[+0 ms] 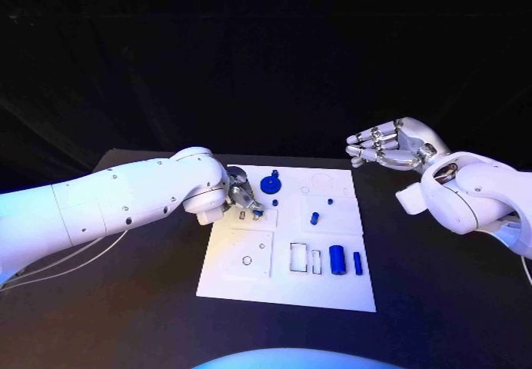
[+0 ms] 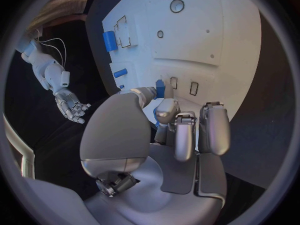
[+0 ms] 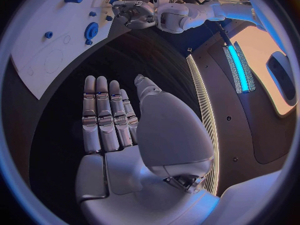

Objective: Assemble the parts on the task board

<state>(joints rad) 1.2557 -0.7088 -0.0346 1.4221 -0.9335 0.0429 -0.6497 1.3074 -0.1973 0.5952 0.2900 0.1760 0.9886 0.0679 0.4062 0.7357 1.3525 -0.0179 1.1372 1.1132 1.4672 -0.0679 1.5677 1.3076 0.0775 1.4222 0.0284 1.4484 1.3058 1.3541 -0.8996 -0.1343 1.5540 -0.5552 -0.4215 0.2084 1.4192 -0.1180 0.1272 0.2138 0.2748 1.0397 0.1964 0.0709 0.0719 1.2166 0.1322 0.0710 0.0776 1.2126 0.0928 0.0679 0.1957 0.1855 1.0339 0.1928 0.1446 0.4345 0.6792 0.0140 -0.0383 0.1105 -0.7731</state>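
Note:
The white task board [image 1: 286, 288] lies mid-table. My left hand [image 1: 242, 200] hovers low over its far-left area, beside two small slots [image 2: 194, 88]. Its thumb and a fingertip [image 2: 166, 108] pinch a small blue part [image 2: 160, 87]. On the board are a blue gear [image 1: 271, 185], a small blue peg [image 1: 314, 217], a blue cylinder [image 1: 336, 259] and a thin blue bar [image 1: 358, 263]. My right hand [image 1: 388, 147] is raised off the board's far right corner, fingers partly bent and close together, holding nothing [image 3: 109, 115].
Rectangular recesses [image 1: 299, 257] sit left of the blue cylinder, and a round hole [image 1: 245, 261] lies in the near-left panel. Bare black table [image 1: 443, 292] surrounds the board. My left forearm [image 1: 122, 196] crosses the table's left side.

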